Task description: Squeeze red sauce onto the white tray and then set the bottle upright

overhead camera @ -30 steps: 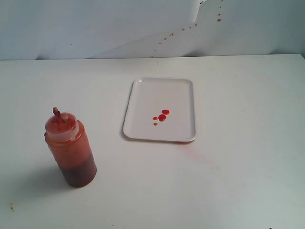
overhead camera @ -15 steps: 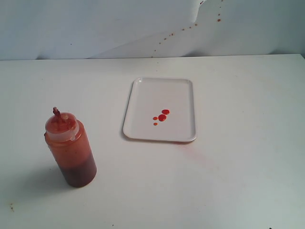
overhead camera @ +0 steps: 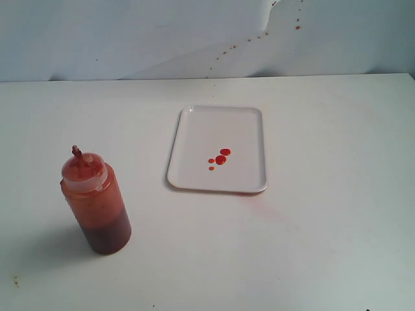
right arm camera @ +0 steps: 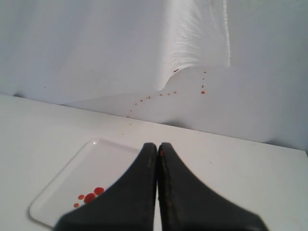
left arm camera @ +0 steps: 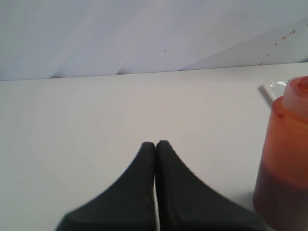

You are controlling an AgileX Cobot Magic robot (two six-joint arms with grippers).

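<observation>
The bottle (overhead camera: 96,202) stands upright on the white table at the front left, translucent with red-brown sauce and a smeared nozzle; the left wrist view shows it too (left arm camera: 285,159). The white tray (overhead camera: 194,136) lies flat mid-table with a few drops of red sauce (overhead camera: 220,159) on it; the right wrist view shows the tray (right arm camera: 72,178) and the drops (right arm camera: 90,197). Neither gripper appears in the exterior view. My left gripper (left arm camera: 155,144) is shut on nothing, apart from the bottle. My right gripper (right arm camera: 157,145) is shut on nothing high up, short of the tray.
A pale backdrop (overhead camera: 130,39) with small brown-red specks (overhead camera: 259,35) stands behind the table. The table's far edge meets it. A faint pink smear (overhead camera: 266,207) marks the table just in front of the tray.
</observation>
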